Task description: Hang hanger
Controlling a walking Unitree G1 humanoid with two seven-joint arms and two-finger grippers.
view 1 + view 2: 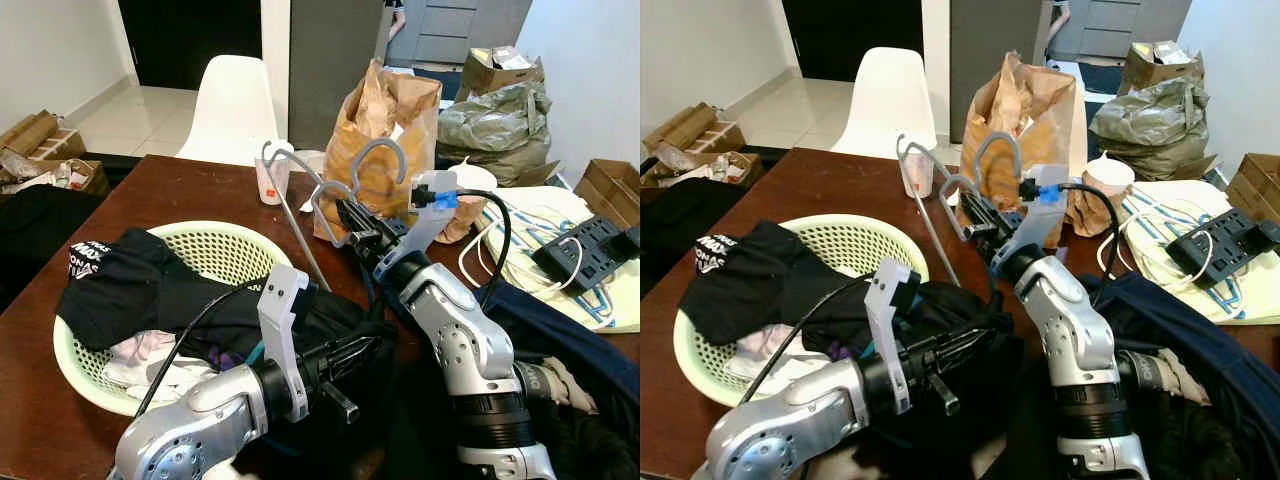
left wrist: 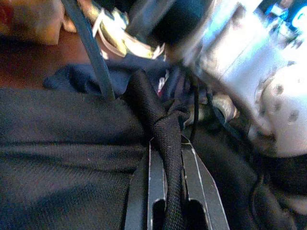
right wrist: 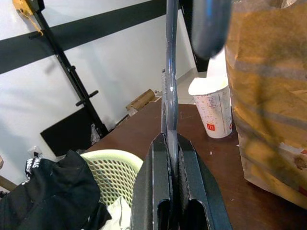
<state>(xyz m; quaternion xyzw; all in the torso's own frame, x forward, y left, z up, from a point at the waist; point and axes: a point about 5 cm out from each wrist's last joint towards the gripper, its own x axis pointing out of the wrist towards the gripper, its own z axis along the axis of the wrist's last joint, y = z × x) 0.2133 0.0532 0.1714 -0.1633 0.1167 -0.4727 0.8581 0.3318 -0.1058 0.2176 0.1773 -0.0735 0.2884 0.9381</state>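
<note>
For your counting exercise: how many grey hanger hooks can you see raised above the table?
1. The hook is before the paper bag. More may be hidden.

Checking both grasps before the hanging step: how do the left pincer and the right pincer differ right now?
The left pincer sits low over the dark clothing, shut on a fold of black cloth; the right pincer is raised above the table, shut on a grey hanger. The left points across toward the right arm, the right toward the paper bag. Both are closed.
</note>
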